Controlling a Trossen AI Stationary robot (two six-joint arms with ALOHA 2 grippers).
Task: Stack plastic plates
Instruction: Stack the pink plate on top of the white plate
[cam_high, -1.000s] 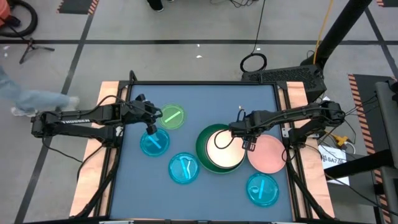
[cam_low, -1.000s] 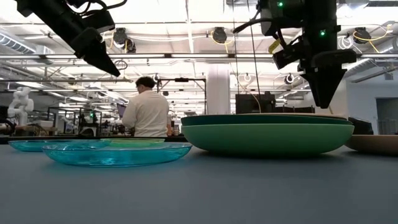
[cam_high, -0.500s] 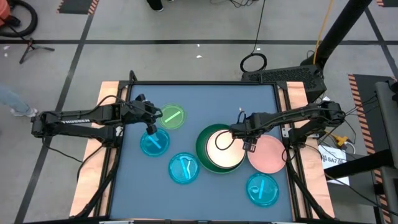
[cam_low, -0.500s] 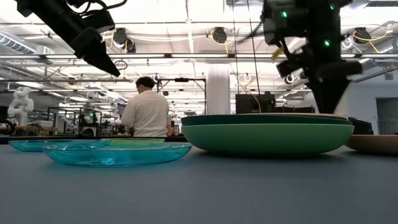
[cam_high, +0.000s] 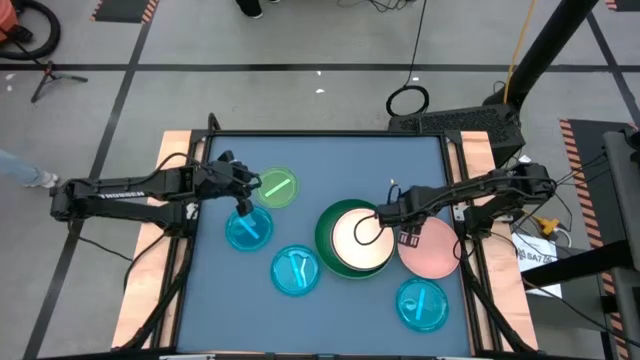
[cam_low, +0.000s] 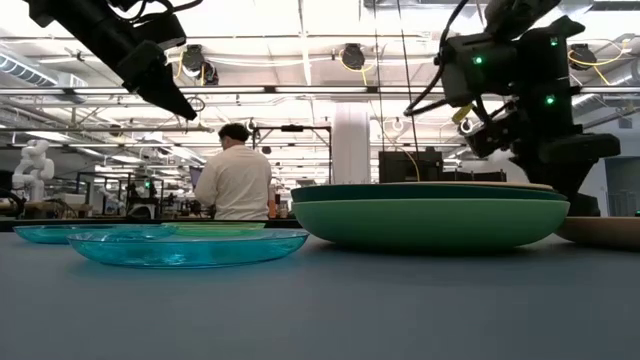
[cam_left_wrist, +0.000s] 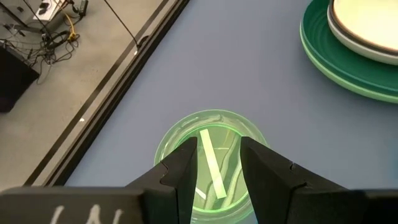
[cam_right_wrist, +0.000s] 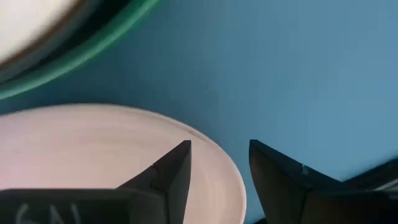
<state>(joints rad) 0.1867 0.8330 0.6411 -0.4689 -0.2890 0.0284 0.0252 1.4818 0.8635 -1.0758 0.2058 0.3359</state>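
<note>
The blue surface (cam_high: 330, 165) carries a stack (cam_high: 352, 240) — white plate nested in two green ones — with the pink plate (cam_high: 432, 250) just beside it. The right hand (cam_high: 408, 237), fingers apart, hangs over the pink plate's rim; it should straddle that edge squarely before closing. The left hand (cam_high: 243, 195), also apart, hovers above the lime plate (cam_high: 275, 187).

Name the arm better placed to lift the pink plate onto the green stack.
Right. The right gripper hangs open over the pink plate, beside the green stack; the left gripper is across the table.
</note>
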